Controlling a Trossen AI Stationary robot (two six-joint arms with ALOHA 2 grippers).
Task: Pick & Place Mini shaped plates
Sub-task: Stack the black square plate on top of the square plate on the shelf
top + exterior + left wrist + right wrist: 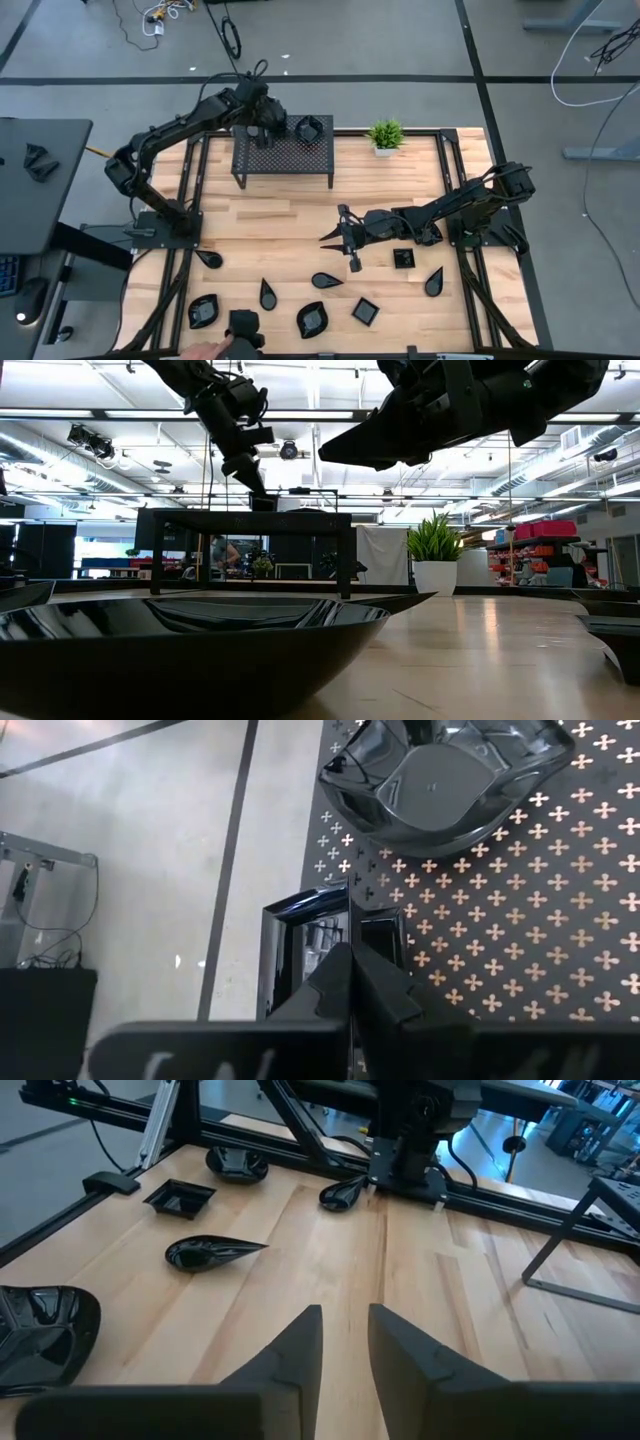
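No readable text, label, brand, number or sign shows in any view.

I count one black mesh rack point(283, 158) carrying two plates: one wavy-rim plate point(309, 128) and one square plate point(300, 945). In front of the rack lie four teardrop plates point(267, 294), two square plates point(365, 311) and two wavy-rim plates point(312, 319). Beside the rack: one potted plant point(385, 135). Two robot arms point(170, 130); one person's hand point(205, 351).
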